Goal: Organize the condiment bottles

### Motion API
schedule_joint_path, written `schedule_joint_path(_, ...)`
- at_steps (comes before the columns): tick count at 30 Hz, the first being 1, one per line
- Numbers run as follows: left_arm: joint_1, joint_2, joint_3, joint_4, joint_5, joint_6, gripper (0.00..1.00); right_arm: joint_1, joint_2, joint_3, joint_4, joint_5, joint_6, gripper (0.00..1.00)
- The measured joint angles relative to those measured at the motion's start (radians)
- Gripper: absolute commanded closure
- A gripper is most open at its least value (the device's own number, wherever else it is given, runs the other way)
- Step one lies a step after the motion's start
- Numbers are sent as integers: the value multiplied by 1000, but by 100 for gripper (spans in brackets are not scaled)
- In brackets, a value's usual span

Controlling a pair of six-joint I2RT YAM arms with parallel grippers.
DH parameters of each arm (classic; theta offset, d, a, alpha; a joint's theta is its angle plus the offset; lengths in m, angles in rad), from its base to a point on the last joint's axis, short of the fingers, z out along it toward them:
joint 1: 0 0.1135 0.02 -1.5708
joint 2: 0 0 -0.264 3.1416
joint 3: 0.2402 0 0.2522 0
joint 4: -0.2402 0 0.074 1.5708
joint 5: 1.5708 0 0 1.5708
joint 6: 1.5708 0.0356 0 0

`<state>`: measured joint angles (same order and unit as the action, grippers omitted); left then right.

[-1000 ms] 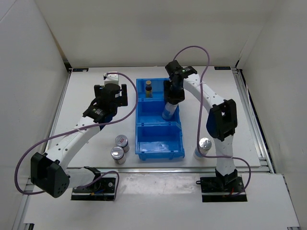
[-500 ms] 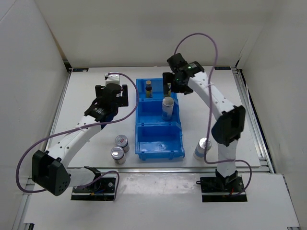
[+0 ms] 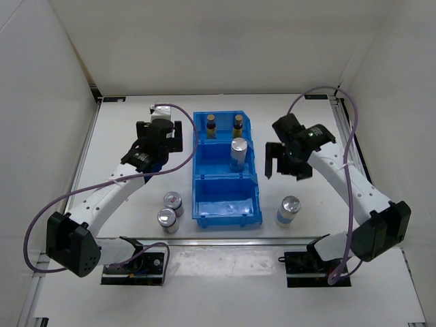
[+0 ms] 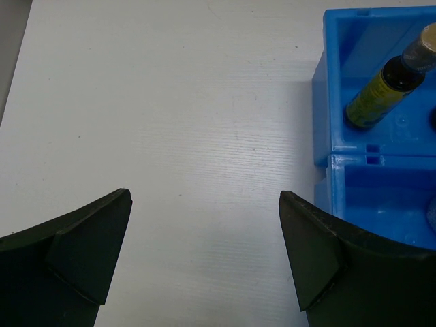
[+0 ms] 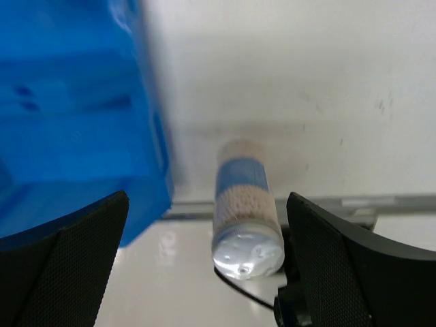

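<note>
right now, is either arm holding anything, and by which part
Nothing is held. The left gripper and right gripper are both open and empty; the nearby blue-white jar is untouched.

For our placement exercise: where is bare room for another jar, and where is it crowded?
Bare: the near compartment of the bin; the table between it and the jar to its right. Crowded: the far compartment, holding two bottles.

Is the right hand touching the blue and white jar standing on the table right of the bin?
Apart. The top view shows a clear gap between the right hand and the blue-white jar.
</note>
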<state>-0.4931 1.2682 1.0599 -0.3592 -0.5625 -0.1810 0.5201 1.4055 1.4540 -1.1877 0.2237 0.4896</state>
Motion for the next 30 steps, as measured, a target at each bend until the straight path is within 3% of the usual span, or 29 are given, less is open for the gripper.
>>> schedule_joint_path(9, 0, 3, 1, -7, 2, -4, 0, 0, -117, -241, -50, -82, 166, 1)
schedule_joint_path(12, 0, 3, 1, -7, 2, -4, 0, 0, -128, -291, -53, -105, 203, 10)
schedule_joint_path(19, 0, 3, 1, -7, 2, -4, 0, 0, -117, -382, -62, -151, 279, 15)
schedule_joint_path(23, 0, 3, 1, -7, 2, -4, 0, 0, -105, -385, -70, -153, 295, 32)
schedule_joint_path(24, 0, 3, 1, -7, 2, -4, 0, 0, -106, -385, -71, -153, 298, 43)
schedule_joint_path(26, 0, 3, 1, -7, 2, -4, 0, 0, -105, -385, -71, -152, 308, 54)
schedule_joint_path(27, 0, 3, 1, -7, 2, -4, 0, 0, -105, -385, -71, -151, 312, 68)
schedule_joint_path(30, 0, 3, 1, -7, 2, -4, 0, 1, -106, -374, -81, -137, 317, 89)
